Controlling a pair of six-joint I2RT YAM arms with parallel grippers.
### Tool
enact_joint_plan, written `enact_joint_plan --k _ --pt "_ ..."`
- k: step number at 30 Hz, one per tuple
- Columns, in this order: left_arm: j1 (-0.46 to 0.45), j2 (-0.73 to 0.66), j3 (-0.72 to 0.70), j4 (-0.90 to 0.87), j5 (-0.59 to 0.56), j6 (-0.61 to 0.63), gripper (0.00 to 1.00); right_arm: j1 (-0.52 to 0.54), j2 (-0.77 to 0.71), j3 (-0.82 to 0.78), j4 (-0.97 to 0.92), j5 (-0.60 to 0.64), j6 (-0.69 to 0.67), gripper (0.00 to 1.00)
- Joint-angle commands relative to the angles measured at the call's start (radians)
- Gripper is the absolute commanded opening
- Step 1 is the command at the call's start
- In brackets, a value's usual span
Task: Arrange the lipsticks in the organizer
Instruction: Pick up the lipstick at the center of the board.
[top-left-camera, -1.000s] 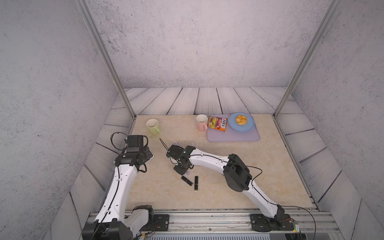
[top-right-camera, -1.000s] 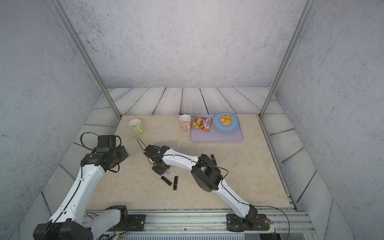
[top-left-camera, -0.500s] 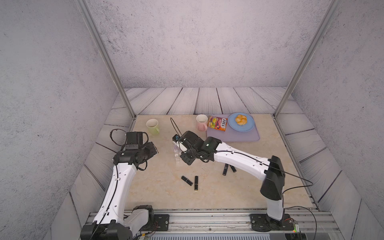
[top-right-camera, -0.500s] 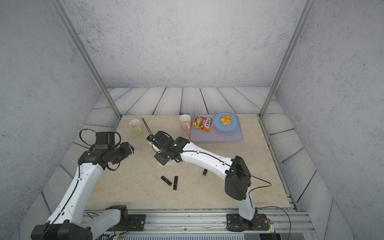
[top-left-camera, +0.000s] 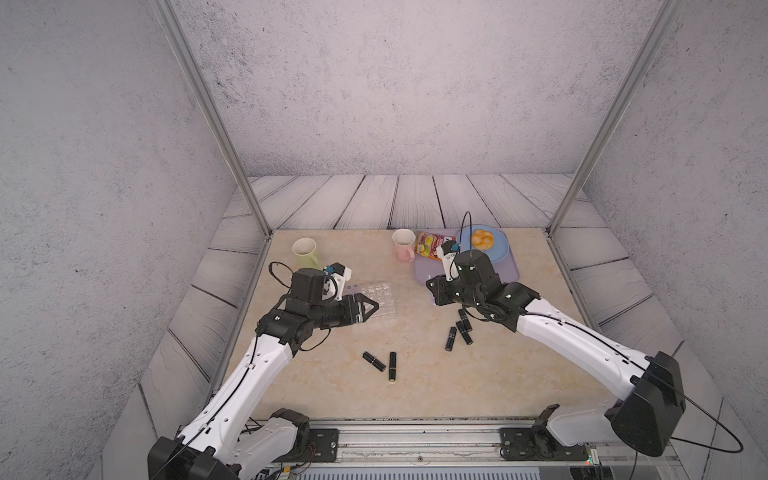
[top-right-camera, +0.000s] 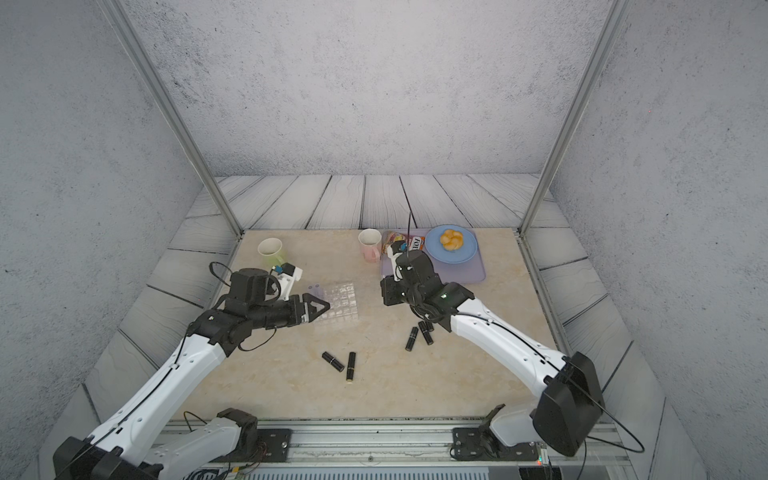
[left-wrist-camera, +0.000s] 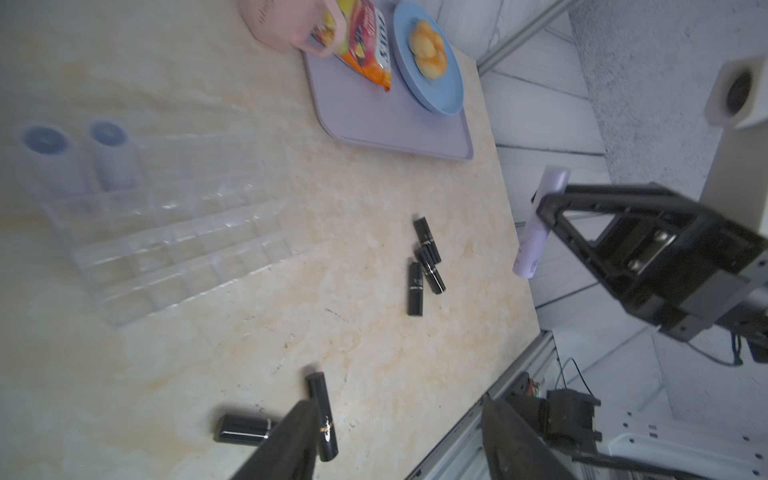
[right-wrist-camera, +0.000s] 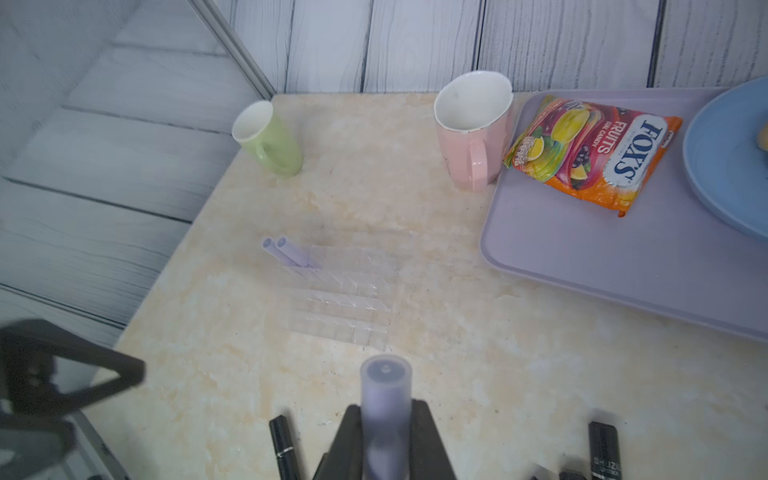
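The clear organizer (top-left-camera: 384, 297) (top-right-camera: 343, 299) (right-wrist-camera: 340, 291) (left-wrist-camera: 178, 241) lies left of the table's middle, with two lilac lipsticks (right-wrist-camera: 286, 251) (left-wrist-camera: 110, 158) standing in its far left corner. My right gripper (right-wrist-camera: 384, 411) (top-left-camera: 432, 291) (top-right-camera: 384, 293) hangs right of it, shut on a third lilac lipstick (right-wrist-camera: 384, 390) (left-wrist-camera: 536, 232). My left gripper (top-left-camera: 372, 306) (top-right-camera: 322, 307) (left-wrist-camera: 399, 440) is open and empty at the organizer's left edge. Two black lipsticks (top-left-camera: 374, 360) (top-right-camera: 351, 365) lie toward the front. Three more (top-left-camera: 451, 338) (top-right-camera: 425, 332) lie under the right wrist.
A green mug (top-left-camera: 305, 252) stands at the back left and a pink mug (top-left-camera: 404, 245) at the back middle. A lilac tray (top-left-camera: 498, 272) at the back right carries a candy bag (top-left-camera: 428, 245) and a blue plate (top-left-camera: 496, 249) with a bun.
My right gripper has swung to the right, away from the organizer. The left gripper has moved right to the organizer's left edge.
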Motion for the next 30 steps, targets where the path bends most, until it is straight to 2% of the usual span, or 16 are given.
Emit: enact_joint_plan --k 1,6,11,18,24,27,30 --pt "-0.048 -0.02 -0.035 0.15 0.123 -0.045 0.67 0.013 -0.02 0.004 0.12 -0.085 0.12 0.02" --pt "-0.081 0.015 -0.035 0.257 0.16 -0.071 0.61 0.015 0.005 -0.013 0.199 -0.167 0.216 0.02" --pt "-0.115 0.098 0.024 0.257 0.179 -0.034 0.54 0.021 0.042 -0.041 0.308 -0.205 0.316 0.01" --pt "-0.118 0.189 0.084 0.298 0.197 -0.023 0.45 0.08 0.083 -0.034 0.342 -0.204 0.355 0.01" --pt "-0.118 0.223 0.111 0.307 0.206 -0.014 0.37 0.091 0.094 -0.036 0.36 -0.214 0.375 0.01" --pt "-0.118 0.228 0.112 0.306 0.192 -0.005 0.24 0.091 0.094 -0.038 0.367 -0.221 0.394 0.04" --pt "-0.118 0.23 0.126 0.257 0.17 0.047 0.04 0.09 0.086 -0.042 0.364 -0.211 0.436 0.15"
